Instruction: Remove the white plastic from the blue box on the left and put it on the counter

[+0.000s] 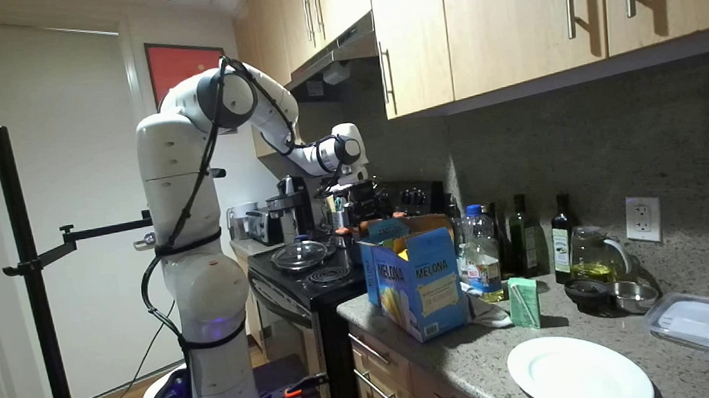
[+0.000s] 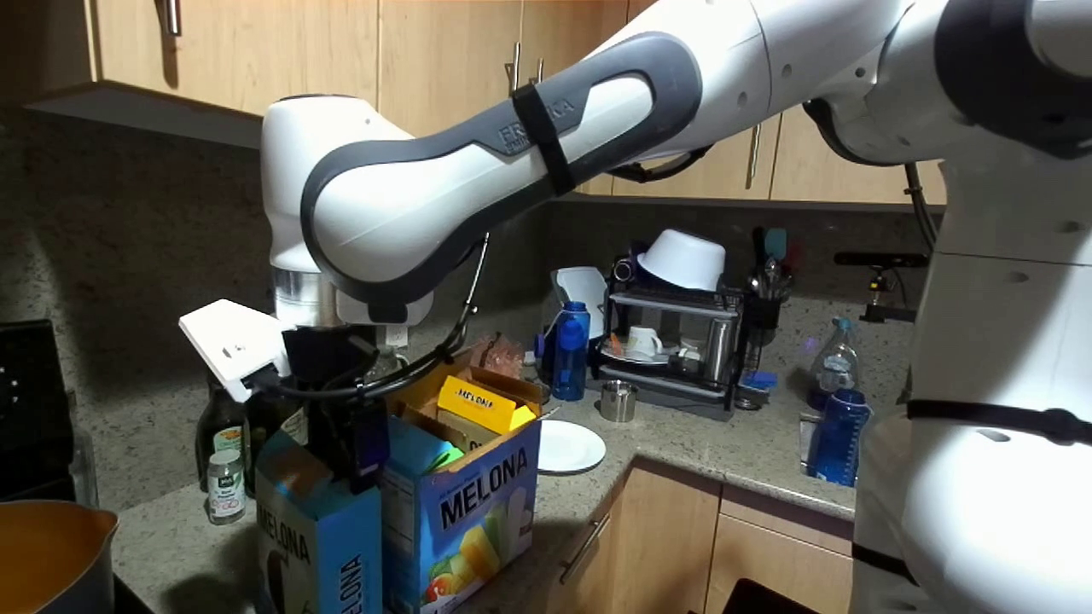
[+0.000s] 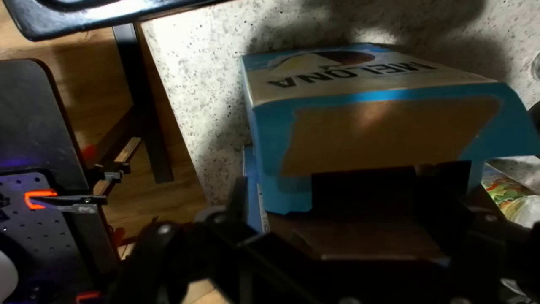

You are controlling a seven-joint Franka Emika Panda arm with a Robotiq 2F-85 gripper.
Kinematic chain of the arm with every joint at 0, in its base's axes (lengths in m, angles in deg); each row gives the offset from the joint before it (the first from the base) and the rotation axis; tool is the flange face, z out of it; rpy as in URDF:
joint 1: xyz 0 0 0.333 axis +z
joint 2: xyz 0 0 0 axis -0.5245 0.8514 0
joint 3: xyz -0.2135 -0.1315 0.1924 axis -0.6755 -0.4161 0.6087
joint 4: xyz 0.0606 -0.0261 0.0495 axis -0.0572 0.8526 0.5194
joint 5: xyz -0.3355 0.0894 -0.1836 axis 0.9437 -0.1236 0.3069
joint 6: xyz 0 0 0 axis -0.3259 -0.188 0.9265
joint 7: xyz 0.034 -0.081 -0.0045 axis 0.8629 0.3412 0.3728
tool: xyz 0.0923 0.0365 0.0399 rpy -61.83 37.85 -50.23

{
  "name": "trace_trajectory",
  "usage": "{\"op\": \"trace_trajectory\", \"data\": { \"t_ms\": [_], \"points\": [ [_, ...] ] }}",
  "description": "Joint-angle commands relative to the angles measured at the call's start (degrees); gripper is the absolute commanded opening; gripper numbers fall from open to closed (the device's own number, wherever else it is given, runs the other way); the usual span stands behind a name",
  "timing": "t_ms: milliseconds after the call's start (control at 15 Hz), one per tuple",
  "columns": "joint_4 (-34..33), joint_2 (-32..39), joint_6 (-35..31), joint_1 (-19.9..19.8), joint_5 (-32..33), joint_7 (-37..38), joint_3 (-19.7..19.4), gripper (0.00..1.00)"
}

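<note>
Claw (image 3: 341, 185): spread wide at the top of the blue box (image 3: 379, 126).
Counter (image 3: 190, 76): holds the blue box, with a second box (image 2: 478, 512) just beside it.

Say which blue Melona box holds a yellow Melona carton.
The blue Melona box nearer the white plate: in an exterior view, a yellow Melona carton shows inside. The other Melona box shows none.

Two blue boxes (image 2: 322, 541) (image 2: 473, 516), one robot arm (image 1: 197, 249), one stove (image 1: 301, 290)

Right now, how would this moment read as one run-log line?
claw: open; position: by opening of left blue box; box rests on: counter; white plastic: not discernible inside
</note>
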Motion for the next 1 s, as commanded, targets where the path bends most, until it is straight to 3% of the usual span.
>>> {"op": "trace_trajectory", "data": {
  "t_ms": [0,667,800,933],
  "points": [
    [-0.52,0.37,-0.91,-0.26,-1.29,-1.25,-1.19,1.00],
    [-2.43,3.52,-2.71,0.28,-0.31,-3.49,-1.47,1.00],
    [-3.42,4.56,-2.48,0.50,0.06,-3.78,-1.58,0.90],
    [-4.47,5.31,-2.17,0.69,0.22,-4.40,-1.69,0.88]
  ]
}}
